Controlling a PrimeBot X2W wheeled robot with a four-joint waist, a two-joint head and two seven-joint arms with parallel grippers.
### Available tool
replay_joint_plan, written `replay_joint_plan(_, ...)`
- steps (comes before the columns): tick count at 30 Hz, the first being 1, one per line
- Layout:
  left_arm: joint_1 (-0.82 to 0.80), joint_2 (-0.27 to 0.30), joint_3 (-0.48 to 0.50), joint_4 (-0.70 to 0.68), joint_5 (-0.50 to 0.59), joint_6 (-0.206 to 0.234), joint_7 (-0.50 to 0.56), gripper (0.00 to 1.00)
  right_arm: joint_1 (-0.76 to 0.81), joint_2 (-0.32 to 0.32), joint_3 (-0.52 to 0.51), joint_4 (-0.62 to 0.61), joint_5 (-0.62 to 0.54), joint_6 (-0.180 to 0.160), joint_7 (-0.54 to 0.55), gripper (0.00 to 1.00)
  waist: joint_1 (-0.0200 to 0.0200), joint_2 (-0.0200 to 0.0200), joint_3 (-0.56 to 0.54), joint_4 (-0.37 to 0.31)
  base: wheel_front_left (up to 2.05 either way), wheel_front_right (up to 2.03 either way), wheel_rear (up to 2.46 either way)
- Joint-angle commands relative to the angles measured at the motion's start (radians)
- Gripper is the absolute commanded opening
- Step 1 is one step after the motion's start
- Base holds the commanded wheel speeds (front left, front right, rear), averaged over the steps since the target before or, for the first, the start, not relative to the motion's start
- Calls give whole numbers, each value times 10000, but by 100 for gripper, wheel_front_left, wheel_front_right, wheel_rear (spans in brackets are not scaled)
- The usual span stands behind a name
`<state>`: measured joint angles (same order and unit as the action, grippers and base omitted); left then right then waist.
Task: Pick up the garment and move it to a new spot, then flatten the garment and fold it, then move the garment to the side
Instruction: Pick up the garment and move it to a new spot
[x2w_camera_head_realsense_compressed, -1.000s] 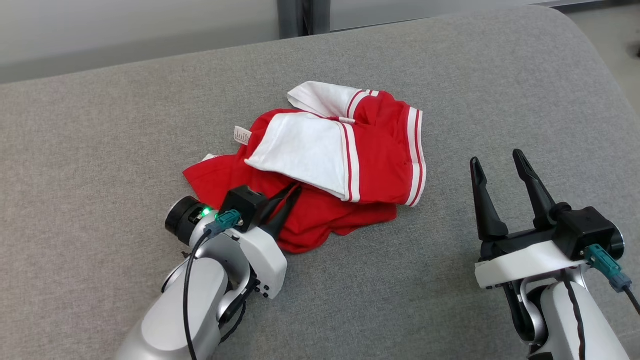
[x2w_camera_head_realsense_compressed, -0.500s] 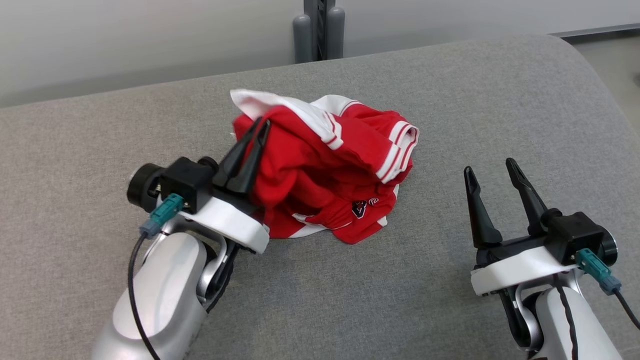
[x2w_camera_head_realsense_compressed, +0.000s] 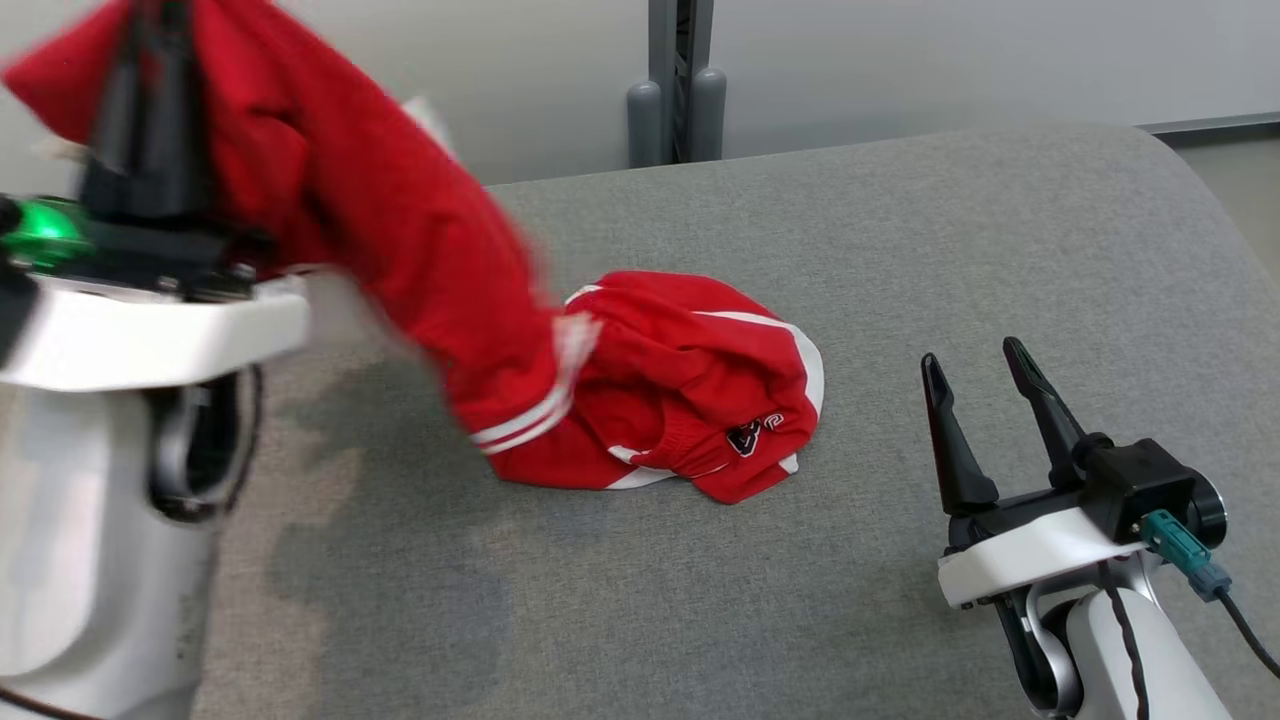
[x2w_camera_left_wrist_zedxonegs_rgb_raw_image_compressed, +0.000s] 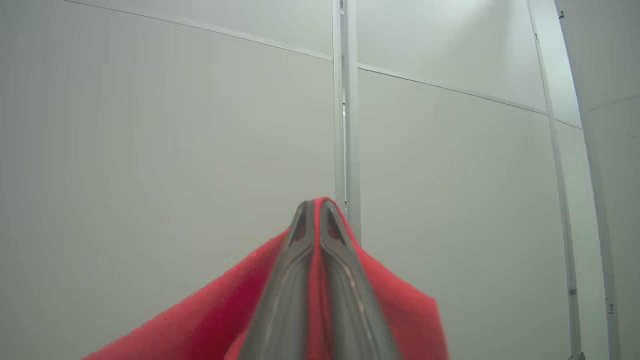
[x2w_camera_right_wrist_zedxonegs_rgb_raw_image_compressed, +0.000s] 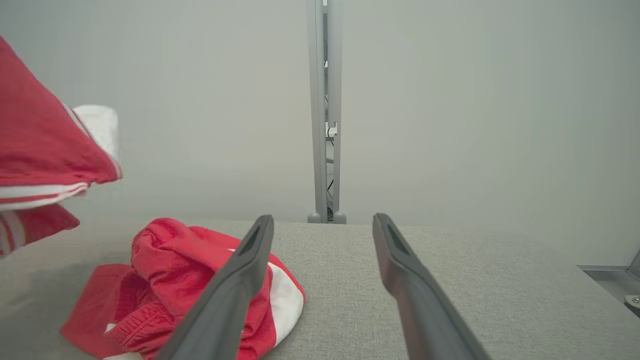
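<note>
The garment (x2w_camera_head_realsense_compressed: 690, 390) is red with white stripes. My left gripper (x2w_camera_head_realsense_compressed: 150, 60) is raised high at the upper left and is shut on a red fold of it. From there the cloth hangs down in a long band, clear of a separate red piece with a small dark emblem, heaped on the grey cushion. In the left wrist view the two fingers (x2w_camera_left_wrist_zedxonegs_rgb_raw_image_compressed: 290, 280) press together on red fabric (x2w_camera_left_wrist_zedxonegs_rgb_raw_image_compressed: 400, 315) against a pale wall. My right gripper (x2w_camera_head_realsense_compressed: 985, 395) stands open above the cushion, right of the heap, holding nothing. The right wrist view shows the red (x2w_camera_right_wrist_zedxonegs_rgb_raw_image_compressed: 175, 270) heap left of its fingers.
The grey fabric surface (x2w_camera_head_realsense_compressed: 900, 250) curves away at the right and far edges. A grey metal post (x2w_camera_head_realsense_compressed: 680, 90) stands behind it against a pale wall. Bare cushion lies in front of the heap and to its right.
My left gripper has risen high and to the left with the garment, lifting all of it off the cushion. The head camera has tilted up. The right gripper has stayed open in place.
</note>
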<state>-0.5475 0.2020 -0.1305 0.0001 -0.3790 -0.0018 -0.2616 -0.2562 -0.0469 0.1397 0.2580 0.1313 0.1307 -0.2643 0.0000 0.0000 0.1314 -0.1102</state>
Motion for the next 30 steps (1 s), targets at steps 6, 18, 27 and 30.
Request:
replay_joint_plan(6, -378, 1066, 1065, -485, -263, -152, 172, 0, 163, -71, -127, -59, -23, 1, -13, 100, 0, 0, 17, 353, 0, 0, 0)
replay_joint_plan(18, 550, 2844, 2542, 1062, -757, -550, 509, 0, -42, -70, -187, -163, -118, 1, -13, 100, 0, 0, 507, 960, 0, 0, 0)
replay_joint_plan(27, 1044, 3627, 2896, 2621, -1305, -1171, 49, 0, -180, -68, -289, -177, -277, 1, -13, 100, 0, 0, 831, 1044, 0, 0, 0)
replay_joint_plan(30, 1226, 3789, 2481, 3202, -1207, -1240, 59, 0, -208, -70, -277, -211, -327, 1, -13, 100, 0, 0, 922, 1057, 0, 0, 0)
